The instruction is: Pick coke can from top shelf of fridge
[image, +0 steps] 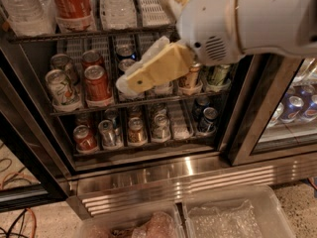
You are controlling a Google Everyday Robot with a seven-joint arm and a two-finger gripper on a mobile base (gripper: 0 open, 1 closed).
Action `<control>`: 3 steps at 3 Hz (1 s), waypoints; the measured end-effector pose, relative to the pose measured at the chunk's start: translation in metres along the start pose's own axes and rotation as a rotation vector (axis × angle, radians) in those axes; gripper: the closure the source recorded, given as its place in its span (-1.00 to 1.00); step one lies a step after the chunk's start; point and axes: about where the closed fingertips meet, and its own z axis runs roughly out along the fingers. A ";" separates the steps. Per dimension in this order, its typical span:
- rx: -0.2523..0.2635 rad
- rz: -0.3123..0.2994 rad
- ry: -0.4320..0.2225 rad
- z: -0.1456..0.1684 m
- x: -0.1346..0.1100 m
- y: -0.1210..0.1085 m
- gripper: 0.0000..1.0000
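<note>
— How wide is the gripper (128, 85)?
— It is fully open. It hangs tilted down-left in front of the middle rack's cans (97, 83).
— And the coke can (72, 1)?
— Up-left, well apart, upright on the top shelf (89, 33) of the fridge (173, 177), between water bottles (20, 6).

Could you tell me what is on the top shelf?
Coke can between clear bottles, a white tray; the arm hides the right end. Gripper hangs before the middle rack.
</note>
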 end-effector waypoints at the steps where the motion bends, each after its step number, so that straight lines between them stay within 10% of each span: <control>1: 0.013 0.093 -0.039 0.034 0.013 0.016 -1.00; 3: 0.053 0.139 -0.074 0.060 0.011 0.019 -1.00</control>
